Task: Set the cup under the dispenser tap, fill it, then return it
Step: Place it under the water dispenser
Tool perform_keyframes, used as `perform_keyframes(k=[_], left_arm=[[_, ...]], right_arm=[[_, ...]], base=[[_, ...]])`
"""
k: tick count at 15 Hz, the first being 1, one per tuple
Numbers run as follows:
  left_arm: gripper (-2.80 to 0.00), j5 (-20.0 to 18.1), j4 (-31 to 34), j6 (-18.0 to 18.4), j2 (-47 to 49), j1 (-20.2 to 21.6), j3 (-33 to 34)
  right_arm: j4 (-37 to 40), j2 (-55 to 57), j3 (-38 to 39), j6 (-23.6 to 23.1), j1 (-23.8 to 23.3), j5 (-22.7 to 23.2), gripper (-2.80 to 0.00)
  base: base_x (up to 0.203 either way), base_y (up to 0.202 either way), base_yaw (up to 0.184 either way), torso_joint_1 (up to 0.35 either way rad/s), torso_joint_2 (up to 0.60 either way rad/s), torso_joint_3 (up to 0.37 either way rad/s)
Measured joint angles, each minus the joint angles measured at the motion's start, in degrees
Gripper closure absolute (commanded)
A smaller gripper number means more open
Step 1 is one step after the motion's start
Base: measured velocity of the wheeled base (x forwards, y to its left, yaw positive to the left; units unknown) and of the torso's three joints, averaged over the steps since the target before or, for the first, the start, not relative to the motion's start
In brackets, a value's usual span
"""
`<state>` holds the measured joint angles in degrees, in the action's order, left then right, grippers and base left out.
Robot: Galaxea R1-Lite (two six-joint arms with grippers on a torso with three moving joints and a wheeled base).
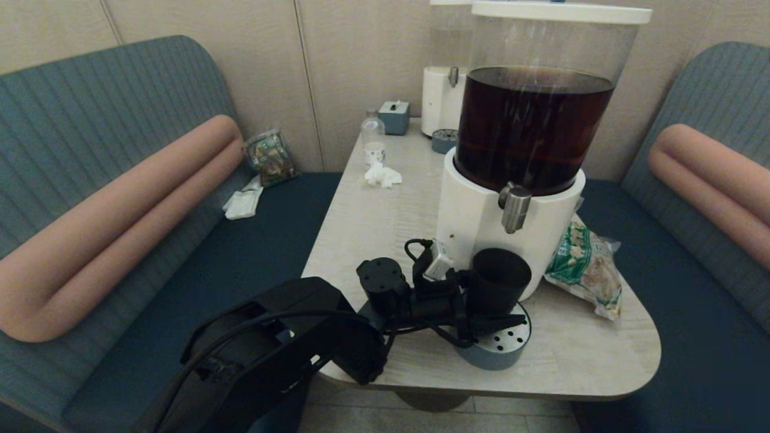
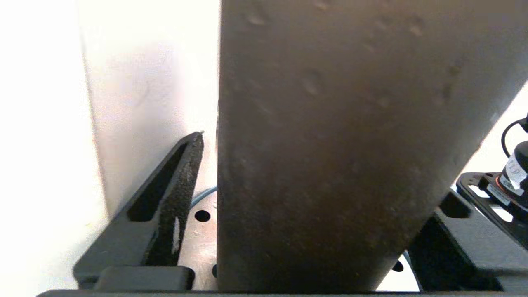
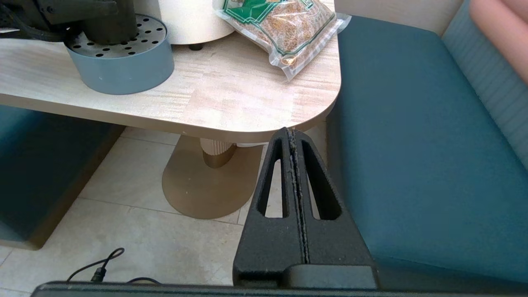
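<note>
So far the left gripper [image 1: 481,300] is releasing the cup [image 1: 499,279] on the drip tray [image 1: 502,355] near the table's [image 1: 577,355] front edge, under the tap [image 1: 515,207], with filling and return left, while the right gripper [image 3: 293,136] idles closed below.

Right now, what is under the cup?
The cup stands on a round blue-grey drip tray with a perforated top, beneath the dispenser tap. The left gripper straddles the cup. The holes beneath the cup's base are covered.

Head high; wrists close, table-level
</note>
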<state>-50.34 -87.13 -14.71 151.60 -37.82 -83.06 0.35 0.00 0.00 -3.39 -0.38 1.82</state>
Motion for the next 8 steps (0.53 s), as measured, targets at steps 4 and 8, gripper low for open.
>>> perform_keyframes(k=[4, 8], left_arm=[[-2.8, -0.02, -0.09, 0.28, -1.6, 0.09, 3.38], [-2.8, -0.24, 0.24, 1.18, -3.87, 0.37, 7.8]], right_arm=[[-0.01, 0.0, 0.0, 0.0, 0.02, -0.03, 0.0], [-0.02, 0.0, 0.0, -0.02, 0.02, 0.0, 0.0]], base=[[0.0, 0.0, 0.0, 0.0, 0.0, 0.0], [0.0, 0.0, 0.0, 0.0, 0.0, 0.0]])
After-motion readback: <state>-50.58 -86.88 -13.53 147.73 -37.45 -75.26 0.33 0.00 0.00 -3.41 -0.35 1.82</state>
